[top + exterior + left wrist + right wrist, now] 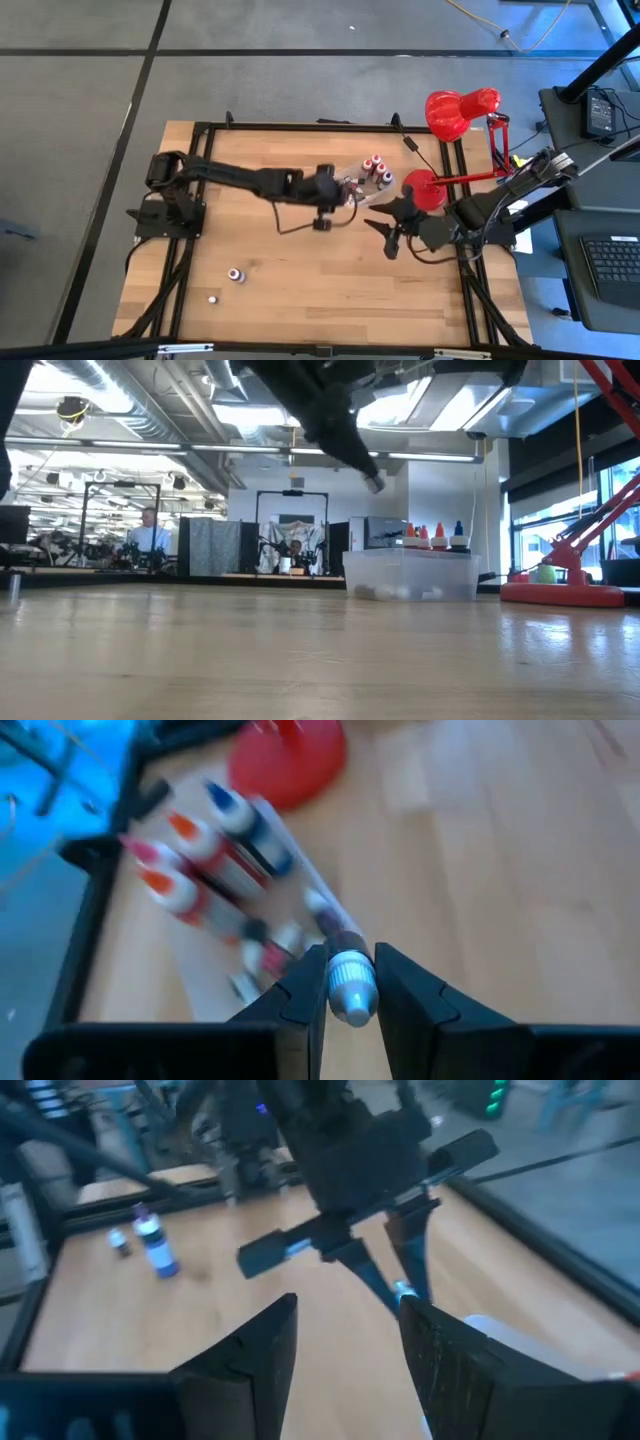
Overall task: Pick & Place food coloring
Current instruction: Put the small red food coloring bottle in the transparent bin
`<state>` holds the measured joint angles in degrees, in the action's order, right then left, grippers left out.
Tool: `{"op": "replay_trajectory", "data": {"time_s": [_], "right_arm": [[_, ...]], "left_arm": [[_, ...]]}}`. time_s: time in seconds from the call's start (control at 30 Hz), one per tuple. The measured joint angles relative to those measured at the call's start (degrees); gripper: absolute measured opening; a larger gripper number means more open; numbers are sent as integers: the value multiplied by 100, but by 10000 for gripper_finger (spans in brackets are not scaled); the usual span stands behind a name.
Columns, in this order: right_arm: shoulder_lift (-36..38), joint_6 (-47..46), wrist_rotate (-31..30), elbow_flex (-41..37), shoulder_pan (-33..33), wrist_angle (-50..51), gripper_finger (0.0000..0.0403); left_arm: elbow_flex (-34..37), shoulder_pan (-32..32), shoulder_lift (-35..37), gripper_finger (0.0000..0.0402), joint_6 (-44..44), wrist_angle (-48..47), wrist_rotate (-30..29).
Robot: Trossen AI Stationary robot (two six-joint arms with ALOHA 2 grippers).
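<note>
A: Tub point(410, 575) near the table's far right corner is holding upright food coloring bottles point(377, 170).
B: Left wrist view is showing the left gripper point(350, 992) clenching one bottle point(350, 992); right gripper point(345, 1342) is hanging released.

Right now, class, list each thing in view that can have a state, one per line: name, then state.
Left end effector: shut on a small bottle, raised above the table beside the tub.
Small bottle: gripped between the fingers, cap on.
Right end effector: open, empty, near the lamp base.
Clear tub: lidless, upright bottles inside.
Two loose bottles: resting on the table, untouched.
Red desk lamp: standing; lit or not, cannot tell.
</note>
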<state>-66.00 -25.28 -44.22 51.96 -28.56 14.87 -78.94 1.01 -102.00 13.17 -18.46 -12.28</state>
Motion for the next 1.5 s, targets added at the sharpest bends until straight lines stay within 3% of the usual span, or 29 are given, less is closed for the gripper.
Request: {"op": "replay_trajectory", "data": {"time_s": [0.17, 0.4, 0.67, 1.0, 1.3, 1.5], "right_arm": [[0, -22, -587, 0, -52, -7, 179], [0, -20, -987, 0, -52, -7, 179], [-2, -20, -1023, 0, 66, 13, 179], [-2, -6, -1021, 0, 129, 24, 179], [-2, -2, -1019, 0, 129, 31, 179], [-2, -2, -988, 0, 129, 28, 179]], "left_arm": [[-4, 589, -243, 66, 131, 548, 698], [2, 1004, -814, 72, 155, 745, 1078], [2, 1183, -1256, 75, 158, 837, 1054], [2, 1190, -1296, 77, 157, 809, 973], [2, 1183, -1296, 77, 178, 800, 332], [2, 1138, -1296, 77, 311, 800, 270]]}}
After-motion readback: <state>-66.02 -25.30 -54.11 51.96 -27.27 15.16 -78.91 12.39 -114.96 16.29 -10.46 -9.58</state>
